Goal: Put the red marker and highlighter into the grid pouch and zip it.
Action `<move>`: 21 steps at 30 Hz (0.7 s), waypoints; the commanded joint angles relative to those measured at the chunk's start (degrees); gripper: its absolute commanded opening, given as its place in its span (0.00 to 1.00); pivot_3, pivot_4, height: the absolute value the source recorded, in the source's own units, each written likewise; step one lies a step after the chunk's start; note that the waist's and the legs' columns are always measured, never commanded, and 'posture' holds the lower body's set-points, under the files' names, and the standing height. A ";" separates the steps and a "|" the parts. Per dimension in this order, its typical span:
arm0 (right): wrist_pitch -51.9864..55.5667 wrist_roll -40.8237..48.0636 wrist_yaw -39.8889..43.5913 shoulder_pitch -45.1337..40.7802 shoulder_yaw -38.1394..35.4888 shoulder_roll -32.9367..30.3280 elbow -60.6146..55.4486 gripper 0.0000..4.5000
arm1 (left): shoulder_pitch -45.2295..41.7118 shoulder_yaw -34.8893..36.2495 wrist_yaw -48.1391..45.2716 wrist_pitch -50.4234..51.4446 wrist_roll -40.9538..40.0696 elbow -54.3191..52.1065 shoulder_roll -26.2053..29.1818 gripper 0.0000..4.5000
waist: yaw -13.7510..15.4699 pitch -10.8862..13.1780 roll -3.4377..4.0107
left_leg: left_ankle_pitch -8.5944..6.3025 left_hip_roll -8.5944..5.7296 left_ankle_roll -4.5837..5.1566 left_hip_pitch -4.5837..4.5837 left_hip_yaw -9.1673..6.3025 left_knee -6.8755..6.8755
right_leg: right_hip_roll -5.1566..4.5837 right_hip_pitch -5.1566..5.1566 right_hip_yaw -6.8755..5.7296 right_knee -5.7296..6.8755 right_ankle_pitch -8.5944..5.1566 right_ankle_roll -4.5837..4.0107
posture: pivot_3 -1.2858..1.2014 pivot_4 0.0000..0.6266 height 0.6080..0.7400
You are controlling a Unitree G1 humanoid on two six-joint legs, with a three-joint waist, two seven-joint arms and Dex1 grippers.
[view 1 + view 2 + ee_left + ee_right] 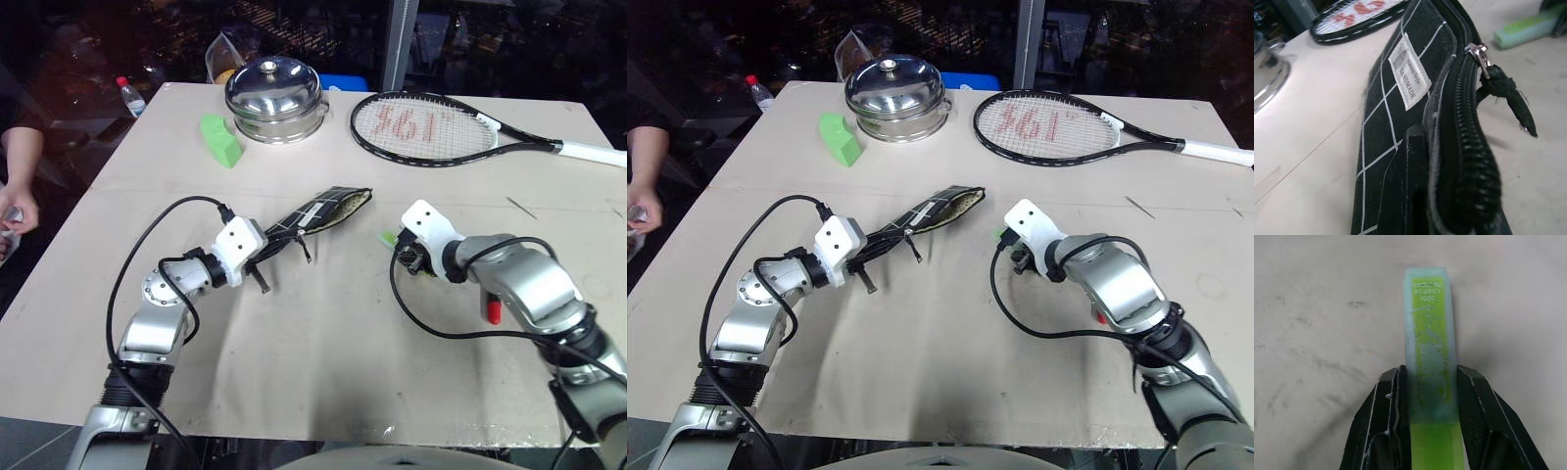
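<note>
The grid pouch [318,215], black with white lines and a white label [1409,73], is lifted at a slant over the table's middle. Its far mouth [355,205] gapes open, and its zipper pull [1481,54] dangles. My left gripper [261,260] is shut on the pouch's near end. To the right of the pouch's mouth, my right gripper [1431,374] is shut on the lime-green highlighter [1429,333], whose pale cap end sticks out past the fingertips above the tabletop. The red marker [495,311] shows only its red end on the table, under my right forearm.
A steel lidded pot [274,98] and a green wedge block [220,140] stand at the table's far left. A tennis racket [431,127] lies across the far right. A person's hand [15,211] is at the left edge, with a bottle [130,95] beyond the table.
</note>
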 commanded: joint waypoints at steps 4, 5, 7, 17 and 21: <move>-4.67 -1.22 5.33 -10.19 5.95 -7.82 -7.78 0.15 | -2.40 -1.60 -1.24 -2.00 -0.01 -1.58 -0.60 0.00 | -0.15 0.12 0.13 | 0.01 0.09 -0.02 0.06 -0.06 0.00 | 0.17 -0.01 0.00 0.03 -0.01 0.00 | 0.52 0.24 1.00; -4.81 -1.17 5.94 -11.26 6.58 -8.27 -7.72 0.15 | -2.72 -1.85 -1.33 -1.96 0.00 -1.49 -0.75 0.00 | -0.09 0.12 0.14 | 0.01 0.10 -0.02 0.06 -0.08 -0.01 | 0.19 -0.01 0.00 0.03 -0.01 -0.01 | 0.52 0.24 1.00; -5.40 -1.71 7.16 -13.53 8.66 -9.05 -7.21 0.15 | -3.13 -2.33 -1.62 -1.87 -0.18 -1.57 -1.04 0.00 | -0.06 0.13 0.14 | 0.01 0.09 -0.02 0.03 -0.05 0.00 | 0.18 -0.01 0.04 0.02 0.00 -0.03 | 0.52 0.24 1.00; -15.58 -11.76 11.72 -22.55 22.92 -8.70 3.43 0.15 | -3.43 -5.05 -3.43 -4.61 1.20 -3.53 -1.42 0.00 | -0.06 0.13 0.14 | 0.01 0.05 -0.02 0.04 0.10 0.10 | 0.08 -0.02 0.05 0.07 0.01 -0.01 | 0.52 0.24 1.00; -25.17 -17.85 14.39 -24.21 27.65 -6.81 8.46 0.15 | -3.94 -6.27 -3.62 -5.70 2.06 -3.57 -1.66 0.00 | -0.09 0.13 0.14 | 0.02 0.05 -0.03 0.03 0.13 0.11 | 0.10 -0.04 0.03 0.09 0.01 -0.02 | 0.52 0.24 1.00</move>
